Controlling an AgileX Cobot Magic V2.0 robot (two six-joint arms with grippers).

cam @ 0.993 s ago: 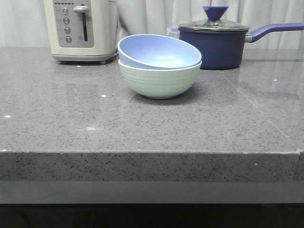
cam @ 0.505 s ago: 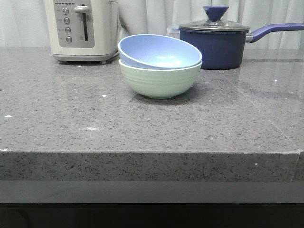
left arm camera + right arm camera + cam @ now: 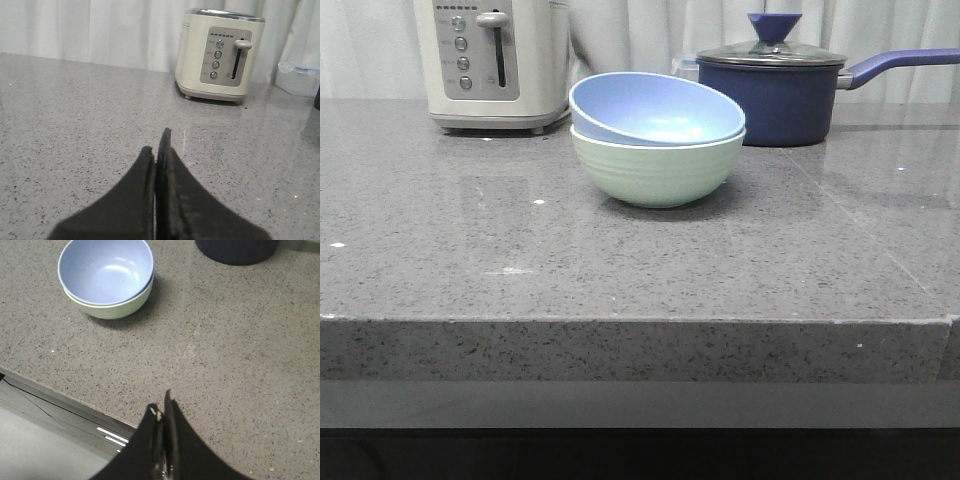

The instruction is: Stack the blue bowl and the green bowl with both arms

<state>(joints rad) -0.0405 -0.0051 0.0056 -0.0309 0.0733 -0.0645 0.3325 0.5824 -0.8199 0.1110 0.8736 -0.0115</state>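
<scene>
The blue bowl (image 3: 655, 108) sits tilted inside the green bowl (image 3: 656, 170) at the middle of the grey counter. Both also show in the right wrist view, blue bowl (image 3: 105, 270) nested in green bowl (image 3: 117, 307). My right gripper (image 3: 161, 407) is shut and empty, held above the counter's front edge, well away from the bowls. My left gripper (image 3: 156, 145) is shut and empty over bare counter, facing the toaster. No arm shows in the front view.
A cream toaster (image 3: 492, 62) stands at the back left, also in the left wrist view (image 3: 220, 55). A dark navy lidded saucepan (image 3: 775, 88) with a long handle stands at the back right. The counter's front edge (image 3: 640, 322) runs across the front.
</scene>
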